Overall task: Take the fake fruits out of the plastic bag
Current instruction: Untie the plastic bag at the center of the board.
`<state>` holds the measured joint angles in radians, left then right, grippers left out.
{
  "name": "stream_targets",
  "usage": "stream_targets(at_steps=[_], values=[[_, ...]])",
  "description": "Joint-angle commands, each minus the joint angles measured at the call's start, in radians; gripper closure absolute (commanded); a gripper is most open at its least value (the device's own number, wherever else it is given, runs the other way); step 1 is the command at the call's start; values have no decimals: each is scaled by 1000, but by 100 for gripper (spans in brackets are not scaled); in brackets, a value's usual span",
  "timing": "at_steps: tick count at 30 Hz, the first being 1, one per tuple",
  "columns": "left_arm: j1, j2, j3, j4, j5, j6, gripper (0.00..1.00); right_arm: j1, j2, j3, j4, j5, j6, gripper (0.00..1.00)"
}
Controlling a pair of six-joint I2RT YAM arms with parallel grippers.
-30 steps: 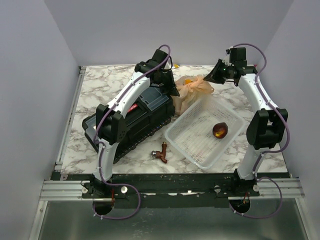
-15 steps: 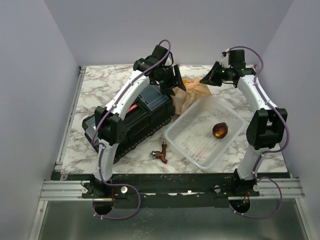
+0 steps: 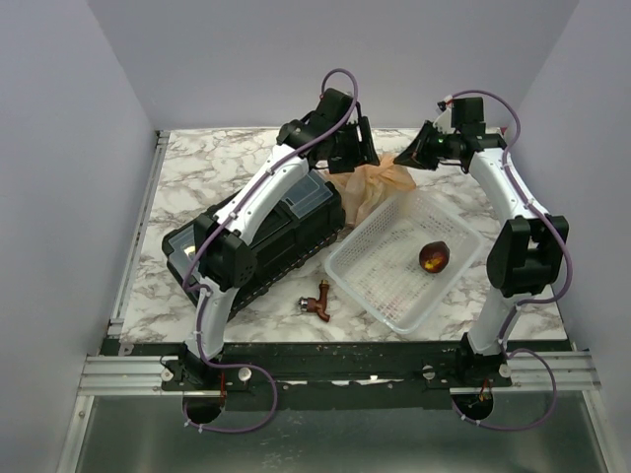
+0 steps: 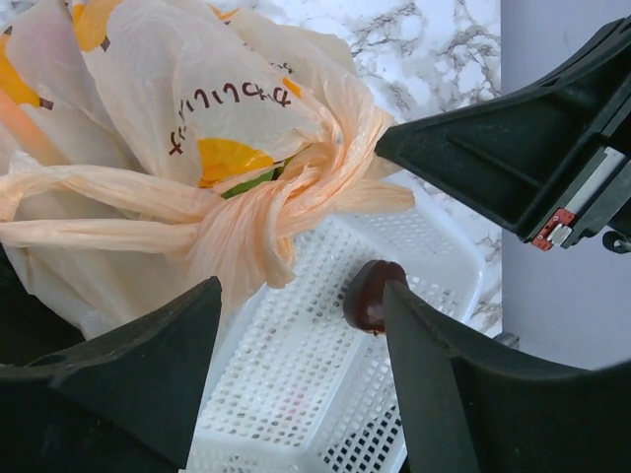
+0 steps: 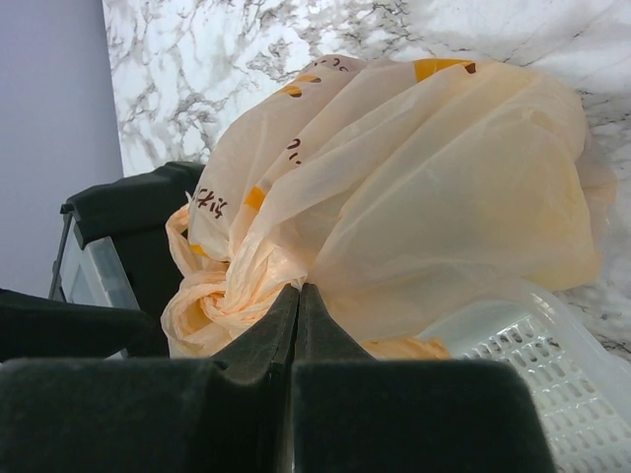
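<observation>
The plastic bag (image 3: 378, 187), tan with yellow-orange prints, stands knotted at the back edge of the white mesh basket (image 3: 380, 268). My right gripper (image 3: 413, 157) is shut on a fold of the bag (image 5: 424, 187) near its knot, fingertips pressed together (image 5: 299, 288). My left gripper (image 3: 361, 158) hangs open just left of the bag, its jaws wide apart (image 4: 301, 330) and holding nothing. The fake fruits are hidden inside the bag; only a sliver of green (image 4: 251, 183) shows through by the knot.
A maroon-brown glossy fruit (image 3: 434, 256) lies in the basket. A black toolbox (image 3: 266, 236) sits left of the basket under the left arm. A small reddish-brown object (image 3: 317, 301) lies on the marble table near the front. Grey walls close in the back and sides.
My left gripper has opened and moved up and to the right beside the bag. My right gripper stayed at the bag's top and holds it; the bag is drawn into a peak.
</observation>
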<state>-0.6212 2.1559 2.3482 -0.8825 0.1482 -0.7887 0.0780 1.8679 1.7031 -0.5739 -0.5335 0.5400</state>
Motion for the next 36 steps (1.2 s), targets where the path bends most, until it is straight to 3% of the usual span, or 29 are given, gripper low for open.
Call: stream_targets(at_steps=[1,7,13,17,21,23,24,28,36], values=[[-8,2,-7,51,-81,16,38,-4,-63,-12,-18,-28,-22,99],[-9,32,-10,47,-57,17,48,-4,-64,-3,-23,-22,-25,99],[-8,49,-12,29,-43,26,48,-4,-63,3,-23,-23,-28,99],[-8,60,-12,19,-39,39,56,-4,-65,1,-23,-25,-28,99],[-6,65,-6,4,-22,56,73,-4,-67,6,-23,-10,-29,99],[-1,65,2,-16,-21,65,94,-4,-62,17,-21,1,-25,99],[3,63,7,-32,-27,65,100,-4,-54,27,-25,9,-15,99],[26,32,-6,-83,-30,49,100,-6,-28,79,-46,92,60,99],[30,-89,-167,-10,14,20,100,-28,42,176,-127,220,109,99]])
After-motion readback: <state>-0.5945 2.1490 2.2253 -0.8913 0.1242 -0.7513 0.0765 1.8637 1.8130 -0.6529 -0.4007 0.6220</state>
